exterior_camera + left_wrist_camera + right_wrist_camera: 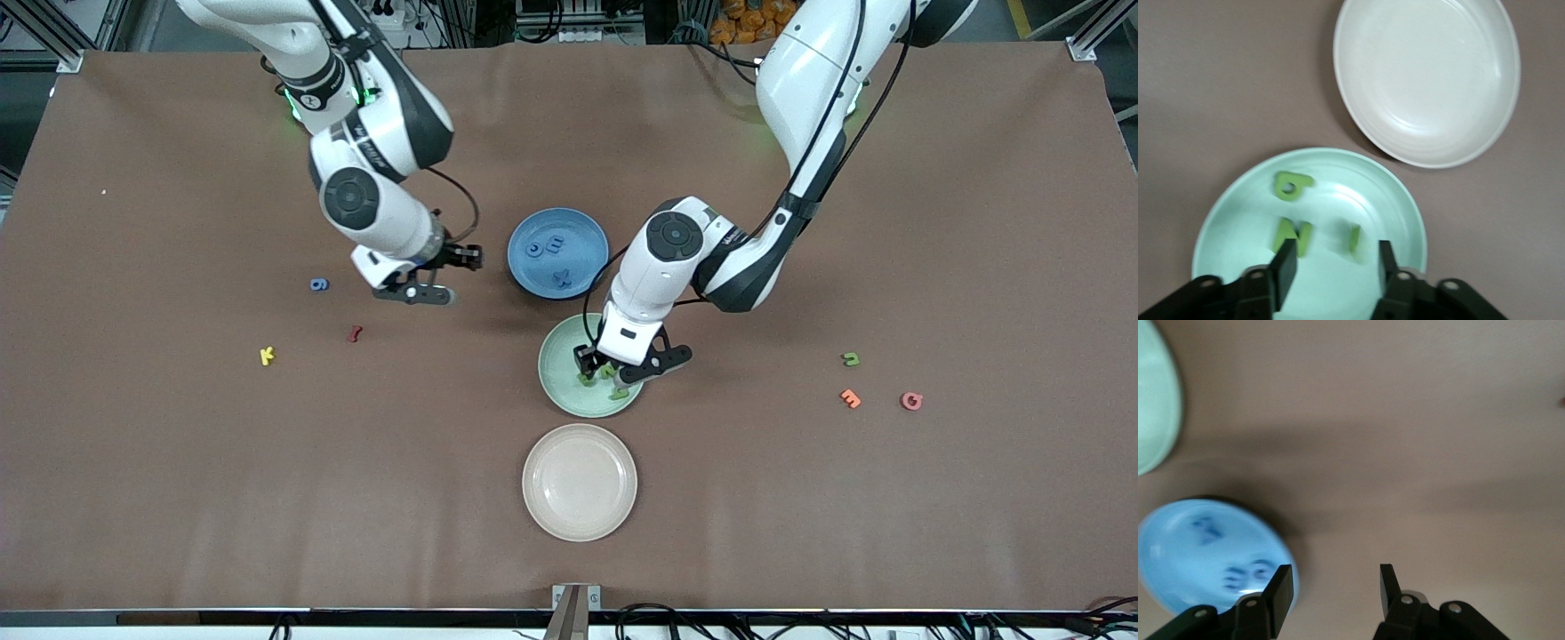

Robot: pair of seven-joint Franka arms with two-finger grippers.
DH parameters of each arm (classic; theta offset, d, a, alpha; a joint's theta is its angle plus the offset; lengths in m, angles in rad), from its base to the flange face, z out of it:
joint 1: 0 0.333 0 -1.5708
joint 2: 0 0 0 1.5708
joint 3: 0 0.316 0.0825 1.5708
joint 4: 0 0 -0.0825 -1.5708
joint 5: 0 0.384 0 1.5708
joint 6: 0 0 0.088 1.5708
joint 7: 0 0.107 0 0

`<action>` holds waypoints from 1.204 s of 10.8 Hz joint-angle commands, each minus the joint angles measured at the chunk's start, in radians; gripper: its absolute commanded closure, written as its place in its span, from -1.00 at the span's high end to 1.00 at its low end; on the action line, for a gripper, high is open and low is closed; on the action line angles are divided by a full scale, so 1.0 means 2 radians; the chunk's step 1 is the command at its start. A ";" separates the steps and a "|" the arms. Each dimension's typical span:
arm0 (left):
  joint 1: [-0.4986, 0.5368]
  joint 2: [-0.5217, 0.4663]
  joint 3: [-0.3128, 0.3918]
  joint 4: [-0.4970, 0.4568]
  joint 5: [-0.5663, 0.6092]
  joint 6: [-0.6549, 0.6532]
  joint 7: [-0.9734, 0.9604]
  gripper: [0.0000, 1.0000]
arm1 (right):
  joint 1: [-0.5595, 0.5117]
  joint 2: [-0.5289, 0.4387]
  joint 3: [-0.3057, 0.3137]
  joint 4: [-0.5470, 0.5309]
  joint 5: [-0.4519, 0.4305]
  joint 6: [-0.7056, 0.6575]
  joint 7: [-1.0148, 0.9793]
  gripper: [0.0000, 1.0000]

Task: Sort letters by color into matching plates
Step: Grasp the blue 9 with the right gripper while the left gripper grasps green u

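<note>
Brown cloth-covered table [178,498], seen from the high front camera; robot bases along the top edge of the frame.

Plates, in a column at frame centre: blue plate [582,233] uppermost, holding three blue letters [545,246]; mint green plate [558,378] below it, holding three green letters [1293,185]; beige plate [579,482] lowest, nothing in it.

Loose letters, centre-left of the frame: blue digit [319,284], dark red letter [354,333], yellow letter [267,356]. Centre-right of the frame: green letter [851,359], orange letter [850,398], pink letter [911,401].

Left gripper [1333,263]: low over the mint green plate, fingers spread, nothing between them; in the left wrist view three green pieces lie in the plate just ahead of the fingers.

Right gripper [1334,583]: over bare cloth beside the blue plate, toward the blue digit; fingers spread and empty in the right wrist view.

Step in hand, as a judgement: the left arm appears to be at the release end of a delivery, green into the mint plate; the right arm is on its way to a new pick.

Next move, as a judgement: the left arm lifts clear and goes for the loose green letter at centre-right; the right arm goes for the blue digit. Small flat pieces call for a low, well-centred pinch. Which plate suits yellow, orange, red and pink is not evident beyond the beige one.
</note>
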 commanded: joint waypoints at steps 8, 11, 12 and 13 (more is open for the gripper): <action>0.100 -0.036 0.020 0.003 0.006 -0.190 0.150 1.00 | -0.132 -0.027 -0.087 -0.123 -0.137 0.086 -0.275 0.19; 0.139 -0.063 0.020 -0.038 0.007 -0.197 0.219 1.00 | -0.135 -0.020 -0.105 -0.170 -0.137 0.154 -0.301 0.20; 0.151 -0.070 0.020 -0.054 0.008 -0.197 0.234 1.00 | -0.138 -0.019 -0.105 -0.183 -0.136 0.172 -0.301 0.21; 0.160 -0.081 0.020 -0.071 0.008 -0.195 0.255 1.00 | -0.138 -0.015 -0.105 -0.196 -0.136 0.194 -0.301 0.21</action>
